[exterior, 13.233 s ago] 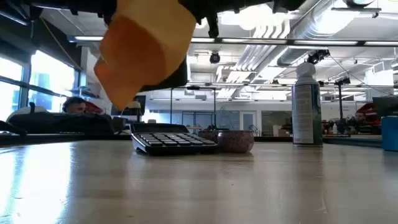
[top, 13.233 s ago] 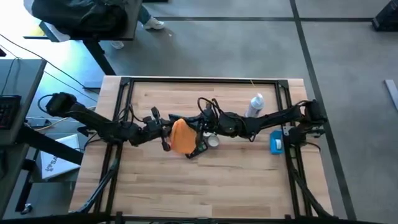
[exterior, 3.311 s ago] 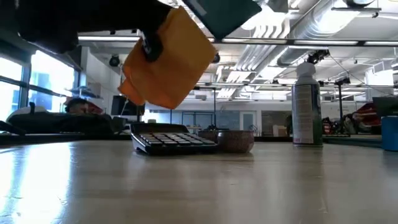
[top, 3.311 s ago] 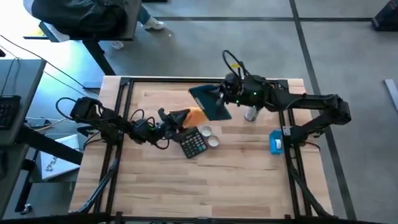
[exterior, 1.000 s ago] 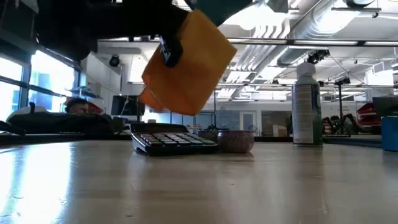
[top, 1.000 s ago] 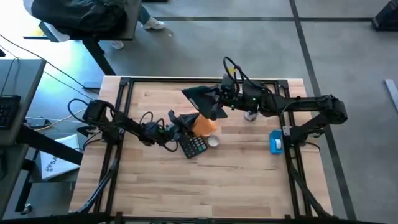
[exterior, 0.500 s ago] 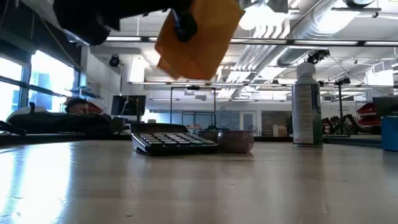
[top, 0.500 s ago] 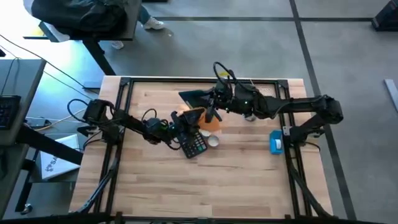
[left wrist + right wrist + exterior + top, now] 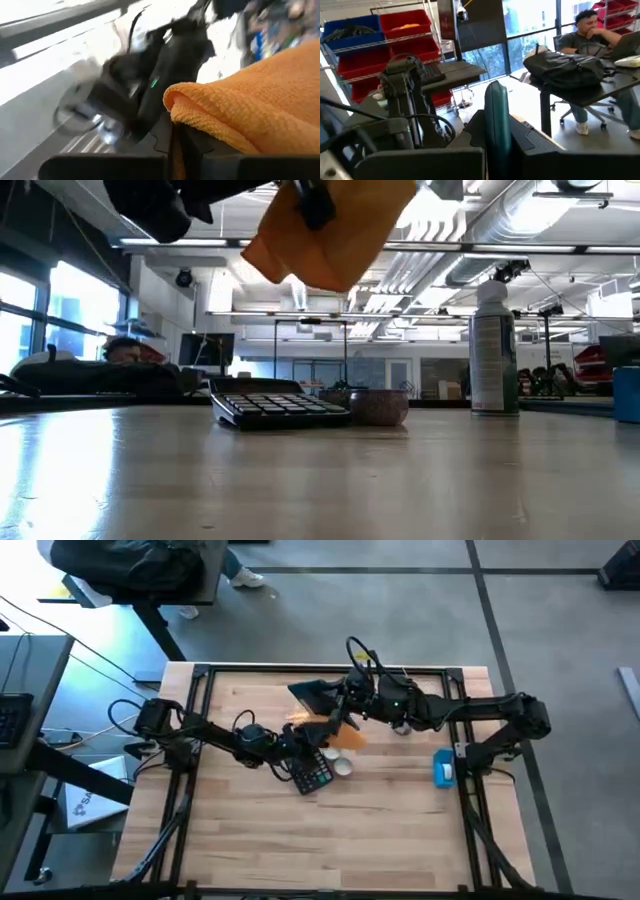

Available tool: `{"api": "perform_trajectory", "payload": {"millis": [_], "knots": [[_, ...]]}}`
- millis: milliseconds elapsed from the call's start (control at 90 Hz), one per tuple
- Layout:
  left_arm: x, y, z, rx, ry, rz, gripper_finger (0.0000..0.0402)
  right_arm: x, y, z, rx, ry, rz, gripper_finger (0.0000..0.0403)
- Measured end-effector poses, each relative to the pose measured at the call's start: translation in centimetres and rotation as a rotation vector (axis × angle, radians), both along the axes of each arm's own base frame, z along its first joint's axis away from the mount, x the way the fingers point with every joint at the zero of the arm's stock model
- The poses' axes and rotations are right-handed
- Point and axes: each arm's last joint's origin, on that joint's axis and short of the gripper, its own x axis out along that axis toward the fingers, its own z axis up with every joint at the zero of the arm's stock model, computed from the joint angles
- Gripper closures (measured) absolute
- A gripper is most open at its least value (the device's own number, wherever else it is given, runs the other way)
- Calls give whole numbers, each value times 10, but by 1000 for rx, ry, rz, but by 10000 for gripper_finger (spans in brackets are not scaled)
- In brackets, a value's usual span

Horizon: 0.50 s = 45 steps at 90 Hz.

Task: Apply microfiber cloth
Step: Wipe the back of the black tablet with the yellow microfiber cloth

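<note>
A black calculator (image 9: 313, 772) lies on the worktop (image 9: 330, 840) just below the left claw (image 9: 312, 736), with a small round bowl (image 9: 343, 767) beside it. Farther right stand a spray can (image 9: 493, 348), behind the right arm, and a small blue object (image 9: 444, 769) near the worktop's right edge. None of these touch either claw.

The worktop is pale wood planks inside a dark metal frame. Beyond it the low view shows an open workshop with ceiling ducts and strip lights; the right wrist view shows red and blue bins on shelves and a seated person (image 9: 590, 40) at a desk.

The left claw is clamped on the microfiber cloth (image 9: 335, 732), which hangs in the air above the calculator, clear of the worktop. The right claw (image 9: 340, 700) grips a dark flat panel (image 9: 312, 696) by its edge, held just beside and above the cloth; whether cloth and panel touch is unclear.
</note>
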Motion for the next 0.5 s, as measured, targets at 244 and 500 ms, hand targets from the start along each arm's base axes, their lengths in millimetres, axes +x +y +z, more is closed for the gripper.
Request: {"api": "perform_trajectory", "payload": {"millis": [244, 500], "knots": [[7, 2, -17, -107, 58, 15, 402, 0, 0, 1, 28, -20, 12, 402], [15, 5, -46, -221, 123, 207, 402, -1, -1, 1, 18, -14, 7, 402]]}}
